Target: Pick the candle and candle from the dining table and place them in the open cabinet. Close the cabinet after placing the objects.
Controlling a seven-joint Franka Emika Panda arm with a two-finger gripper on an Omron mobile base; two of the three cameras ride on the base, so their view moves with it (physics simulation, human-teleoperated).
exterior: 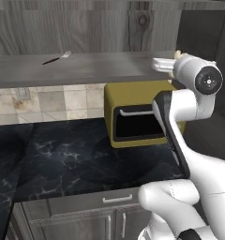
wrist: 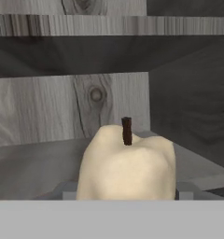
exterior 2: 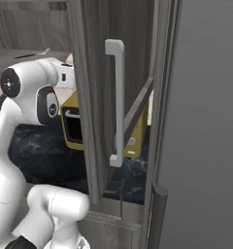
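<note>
The arm (exterior: 182, 136) reaches up into the open cabinet (wrist: 104, 100), its hand level with the shelf (exterior: 77, 68), bringing in a candle (wrist: 128, 165). In the hand view the cream candle, dark wick up, sits squarely between the two fingers (wrist: 185, 190), whose tips show at either side of its base; the fingers appear closed on the candle at a middling width. A sliver of the candle also peeks past the wrist in the left base view, at the shelf's right end.

The step in hand looks to be the placing. It would go best by carrying the candle further in over the shelf, lowering it until its base rests flat, then opening the fingers and drawing straight back so the lumpy body is not tipped. It should sit well back from the edge, so that the door will clear it.

The open door (exterior 2: 96, 97), with its bar handle (exterior 2: 117, 102), stands close to the right of the arm and narrows its way out. Under the shelf sit a yellow microwave (exterior: 135, 112) and the black counter (exterior: 63, 159). A small fork (exterior: 57, 58) lies on the shelf, well to the left of the hand and out of the way.
</note>
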